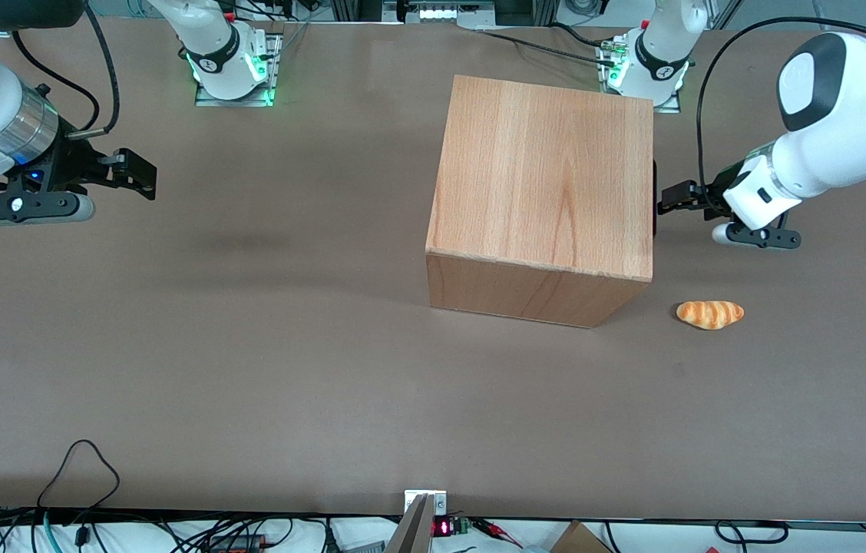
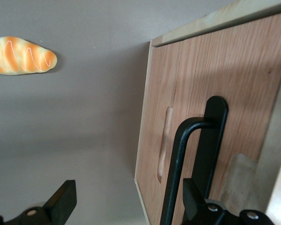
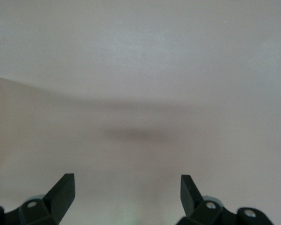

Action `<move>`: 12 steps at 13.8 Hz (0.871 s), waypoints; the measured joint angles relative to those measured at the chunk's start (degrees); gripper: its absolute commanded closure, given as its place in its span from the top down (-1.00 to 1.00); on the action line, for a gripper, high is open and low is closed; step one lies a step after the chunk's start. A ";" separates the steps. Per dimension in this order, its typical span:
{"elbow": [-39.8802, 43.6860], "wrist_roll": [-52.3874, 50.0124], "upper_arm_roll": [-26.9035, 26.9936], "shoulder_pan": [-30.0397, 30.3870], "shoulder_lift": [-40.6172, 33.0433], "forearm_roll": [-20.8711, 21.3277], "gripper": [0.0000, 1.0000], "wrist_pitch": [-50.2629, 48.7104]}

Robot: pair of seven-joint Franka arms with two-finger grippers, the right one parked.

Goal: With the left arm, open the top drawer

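The wooden cabinet [image 1: 548, 169] stands on the table, with the face that carries the top drawer turned toward the working arm. In the front view only a black sliver of the handle [image 1: 655, 201] shows past its edge, and no drawer sticks out. My left arm [image 1: 832, 115] reaches in level with that face. Its gripper [image 1: 665, 206] is right at the handle. In the left wrist view the drawer front [image 2: 243, 65] fills much of the frame. Its black bar handle [image 2: 178, 159] lies between my open gripper's [image 2: 128, 192] fingers, close to one finger [image 2: 191, 194].
An orange striped bread roll [image 1: 710, 314] [image 2: 21, 56] lies on the brown table [image 1: 249, 346], nearer the front camera than my gripper and beside the cabinet's corner. Cables trail along the table's near edge.
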 measured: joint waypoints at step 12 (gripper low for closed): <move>-3.53 0.04 -1.25 0.09 1.01 -0.02 1.00 3.98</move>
